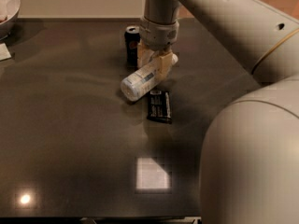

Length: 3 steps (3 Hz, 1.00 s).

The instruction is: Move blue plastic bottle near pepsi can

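The blue plastic bottle (142,80) lies tilted, its base toward the lower left and its white cap (173,59) toward the upper right. My gripper (153,62) comes down from above and is shut on the bottle's upper half, one tan finger (164,65) on each side. The pepsi can (132,44) stands upright just left of and behind the gripper, close to the bottle; its right side is hidden by the gripper.
A flat black snack bar wrapper (159,106) lies just below the bottle. A white bowl (9,8) sits at the far left back edge, with a white paper (4,52) below it. My arm fills the right side. The dark table (70,143) extends forward.
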Motion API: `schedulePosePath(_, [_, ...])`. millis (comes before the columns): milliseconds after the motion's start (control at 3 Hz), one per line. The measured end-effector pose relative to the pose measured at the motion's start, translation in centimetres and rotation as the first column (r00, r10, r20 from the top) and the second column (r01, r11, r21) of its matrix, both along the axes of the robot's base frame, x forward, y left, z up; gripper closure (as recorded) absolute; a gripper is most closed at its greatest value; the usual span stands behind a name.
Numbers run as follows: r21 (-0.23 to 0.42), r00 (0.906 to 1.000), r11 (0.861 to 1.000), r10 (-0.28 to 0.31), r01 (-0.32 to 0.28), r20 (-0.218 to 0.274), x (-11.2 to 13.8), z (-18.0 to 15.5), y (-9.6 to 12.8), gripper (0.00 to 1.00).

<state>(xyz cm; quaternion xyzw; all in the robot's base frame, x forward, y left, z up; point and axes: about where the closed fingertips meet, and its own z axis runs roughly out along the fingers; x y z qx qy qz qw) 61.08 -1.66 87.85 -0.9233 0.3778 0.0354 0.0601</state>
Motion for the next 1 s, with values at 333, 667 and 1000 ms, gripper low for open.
schedulePosePath(333, [0.039, 0.9961, 0.995, -0.088, 0.088, 0.002, 3.0, -0.7, -1.5, 1.0])
schedulePosePath(667, [0.049, 0.9905, 0.99, -0.137, 0.136, 0.014, 5.3, -1.4, -2.1, 1.0])
schedulePosePath(1000, [0.048, 0.9845, 0.984, -0.173, 0.172, 0.028, 6.9, -2.1, -2.8, 0.84])
